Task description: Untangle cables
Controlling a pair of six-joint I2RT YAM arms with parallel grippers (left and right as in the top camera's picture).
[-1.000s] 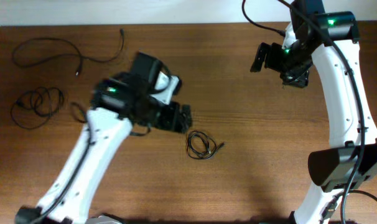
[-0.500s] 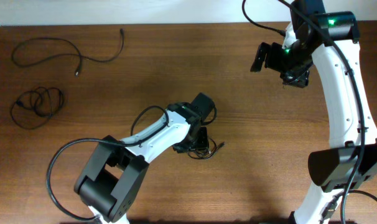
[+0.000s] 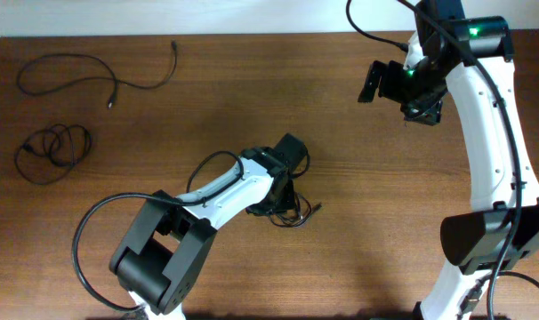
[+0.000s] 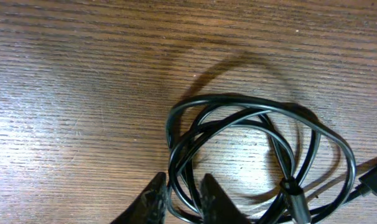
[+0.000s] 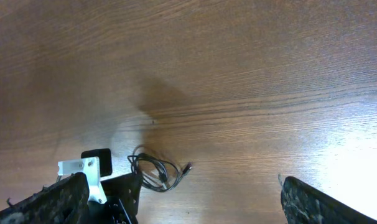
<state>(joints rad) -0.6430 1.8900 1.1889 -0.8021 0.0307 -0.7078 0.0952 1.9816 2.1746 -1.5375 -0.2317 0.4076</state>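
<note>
Closing around the looped cables (image 4: 238,98) at the bottom of the frame, the left gripper (image 4: 179,199) seems ready to tug them apart, while the right gripper (image 5: 179,200) hangs wide open, well away.

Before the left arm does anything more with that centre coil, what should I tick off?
1. Left tool straddles strands of the coiled cable: ok.
2. Left tool actually clamped on those strands: cannot tell.
3. Right tool open and empty: ok.
4. Right tool close enough to pin the coil: not ok, it hangs far off.
5. Loose cable and second bundle lie apart from the coil: ok.
</note>
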